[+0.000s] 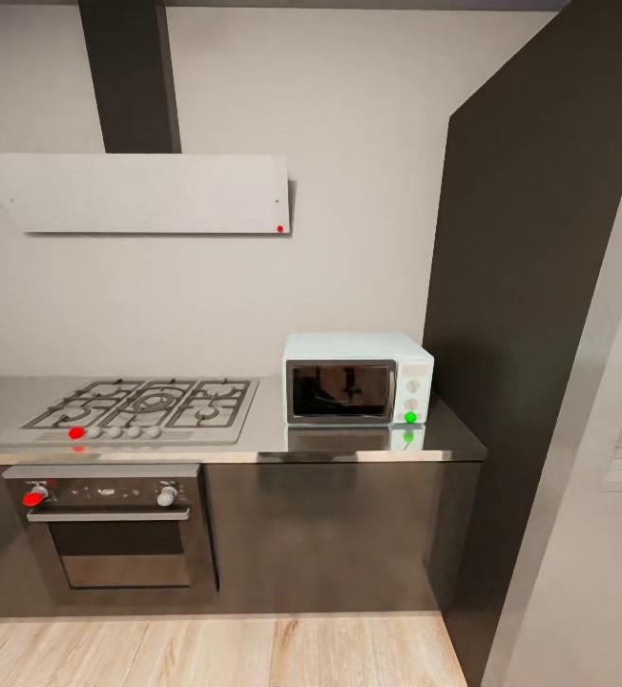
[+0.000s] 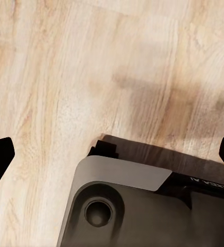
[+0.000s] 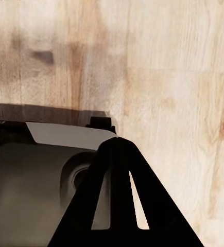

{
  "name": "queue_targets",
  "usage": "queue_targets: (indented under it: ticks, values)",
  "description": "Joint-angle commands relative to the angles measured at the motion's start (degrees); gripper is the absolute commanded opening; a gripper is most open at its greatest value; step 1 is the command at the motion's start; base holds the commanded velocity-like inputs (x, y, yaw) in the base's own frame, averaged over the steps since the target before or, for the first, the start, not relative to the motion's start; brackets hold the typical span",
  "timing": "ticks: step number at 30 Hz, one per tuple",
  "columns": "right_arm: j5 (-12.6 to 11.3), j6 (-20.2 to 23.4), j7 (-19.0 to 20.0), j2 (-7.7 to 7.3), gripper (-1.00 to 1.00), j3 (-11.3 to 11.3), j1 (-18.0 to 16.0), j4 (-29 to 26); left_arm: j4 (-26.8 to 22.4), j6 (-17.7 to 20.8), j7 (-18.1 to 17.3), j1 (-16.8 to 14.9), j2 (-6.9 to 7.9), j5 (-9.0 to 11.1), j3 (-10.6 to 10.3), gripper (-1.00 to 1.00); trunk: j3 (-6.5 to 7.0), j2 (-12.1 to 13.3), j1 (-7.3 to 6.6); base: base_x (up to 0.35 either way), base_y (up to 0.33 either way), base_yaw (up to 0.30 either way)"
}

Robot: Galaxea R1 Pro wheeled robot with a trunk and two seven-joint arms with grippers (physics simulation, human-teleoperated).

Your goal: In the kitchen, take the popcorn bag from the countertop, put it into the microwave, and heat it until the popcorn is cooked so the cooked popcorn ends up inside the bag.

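Head view, left to right: gas hob (image 1: 144, 405) set into the grey countertop (image 1: 349, 441), oven (image 1: 115, 525) below it, range hood (image 1: 144, 194) above. Microwave (image 1: 357, 378) sits on the countertop right of the hob, door closed, green dot by its lower knob. Tall dark cabinet (image 1: 530, 286) beside it. Left gripper (image 2: 112, 154) fingers wide apart over wood floor (image 2: 65, 77). Right gripper (image 3: 119, 141) fingertips together, nothing between them, above robot base (image 3: 29, 175).

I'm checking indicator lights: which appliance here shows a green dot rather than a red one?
The microwave, the small pale box on the countertop right of the gas hob. Hob, oven and hood carry red dots.
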Motion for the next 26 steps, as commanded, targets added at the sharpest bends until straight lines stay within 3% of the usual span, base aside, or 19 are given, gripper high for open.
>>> queue_targets:
  ticks: [1, 14, 18, 22, 26]
  values:
    - [0.4, -0.3, 0.1, -0.02, -1.00, -0.5, -0.1, 0.2, 0.0, -0.1, 0.2, 0.0, -0.02, 0.4, -0.5, 1.00, -0.08, 0.0, 0.00, 0.000, 0.000, 0.000]
    - [0.4, -0.4, 0.1, -0.02, -1.00, -0.5, -0.1, 0.1, 0.0, -0.1, 0.2, 0.0, -0.02, 0.4, -0.5, 1.00, -0.08, 0.0, 0.00, 0.000, 0.000, 0.000]
    - [-0.1, -2.8, 0.1, -0.64, -1.00, -0.7, -0.1, 0.0, 0.0, -0.1, 0.2, 0.0, 0.03, 0.5, -0.4, 1.00, -0.08, 0.0, 0.00, 0.000, 0.000, 0.000]
    - [2.0, -3.0, 0.2, 1.04, -1.00, -0.2, -0.1, 0.3, 0.0, -0.1, 0.2, 0.0, 0.05, 0.6, -0.3, 1.00, -0.08, 0.0, 0.00, 0.000, 0.000, 0.000]
    - [3.7, -3.3, 0.1, 1.43, -1.00, -0.2, -0.1, 0.3, 0.0, -0.1, 0.2, 0.0, -0.02, 0.6, -0.3, 1.00, -0.08, 0.0, 0.00, 0.000, 0.000, 0.000]
